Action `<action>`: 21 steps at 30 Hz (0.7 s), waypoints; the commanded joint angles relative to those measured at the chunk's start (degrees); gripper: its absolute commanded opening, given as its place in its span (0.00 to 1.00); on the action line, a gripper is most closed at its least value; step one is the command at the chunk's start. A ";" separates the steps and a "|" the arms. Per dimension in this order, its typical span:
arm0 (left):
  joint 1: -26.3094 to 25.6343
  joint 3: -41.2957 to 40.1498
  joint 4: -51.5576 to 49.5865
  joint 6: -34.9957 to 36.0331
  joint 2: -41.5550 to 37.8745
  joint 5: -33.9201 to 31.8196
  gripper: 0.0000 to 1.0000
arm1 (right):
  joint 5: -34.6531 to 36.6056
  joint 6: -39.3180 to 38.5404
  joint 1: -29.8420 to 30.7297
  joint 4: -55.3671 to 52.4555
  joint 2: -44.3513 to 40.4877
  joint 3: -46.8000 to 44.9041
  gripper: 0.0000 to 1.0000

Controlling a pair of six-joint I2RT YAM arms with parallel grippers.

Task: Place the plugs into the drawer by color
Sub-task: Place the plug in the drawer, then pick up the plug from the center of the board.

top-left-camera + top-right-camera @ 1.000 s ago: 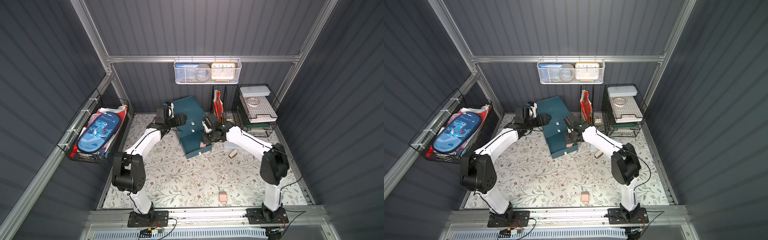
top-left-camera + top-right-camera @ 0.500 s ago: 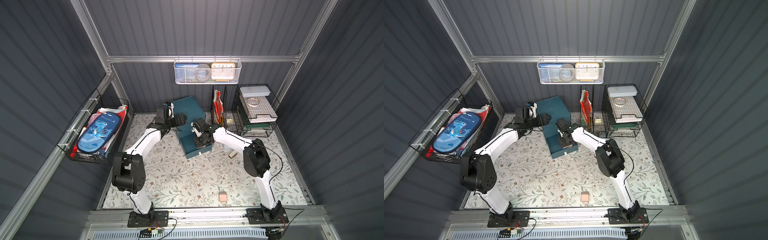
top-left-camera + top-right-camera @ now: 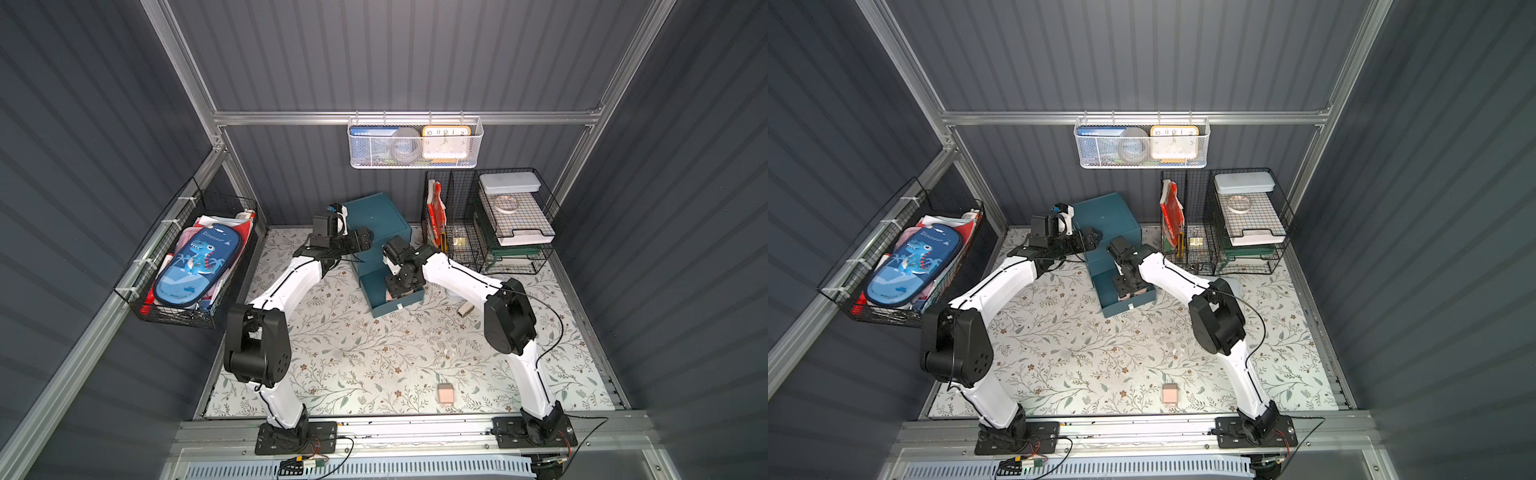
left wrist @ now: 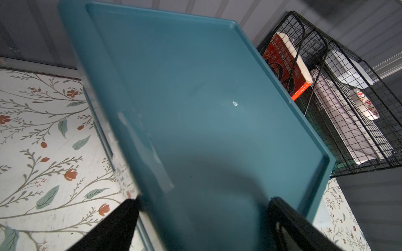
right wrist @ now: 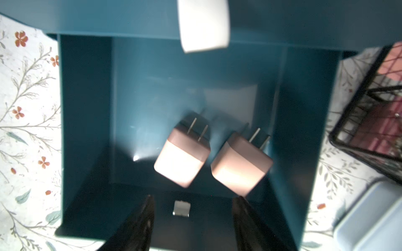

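In both top views the dark teal drawer cabinet (image 3: 376, 218) (image 3: 1104, 216) stands at the back of the flowered counter (image 3: 353, 353), its lowest drawer (image 3: 382, 305) pulled out toward the front. The left arm (image 3: 291, 282) reaches to the cabinet's top, and the right arm (image 3: 457, 276) bends down over the open drawer. One peach plug (image 3: 445, 392) (image 3: 1169, 392) lies alone near the counter's front edge, well apart from the cabinet. A small tan cylinder (image 3: 465, 308) lies near the right arm

In the left wrist view the left fingers (image 4: 117, 226) are spread wide at the near end of the cabinet's flat top, clasping nothing that shows

In the right wrist view two more peach plugs (image 5: 181, 158) (image 5: 240, 165) lie side by side inside the open drawer, prongs toward the cabinet. The right fingers (image 5: 139, 226) hang released and empty above the drawer's front wall, whose white pull tab (image 5: 181, 208) shows between them
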 commanded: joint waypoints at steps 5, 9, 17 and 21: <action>-1.85 -2.40 -11.67 2.87 4.17 0.74 0.97 | 8.82 14.60 3.66 -2.09 -24.53 -24.38 0.62; -1.85 -2.31 -11.52 2.81 4.02 0.51 0.97 | 9.67 25.92 8.12 -3.62 -36.85 -41.09 0.62; -1.94 -2.84 -10.45 2.17 3.37 -0.20 0.97 | 8.14 46.75 21.61 -5.43 -48.34 -57.74 0.67; -2.02 -2.85 -10.40 2.01 3.51 -0.06 0.97 | 4.46 50.77 24.75 1.29 -49.77 -63.34 0.73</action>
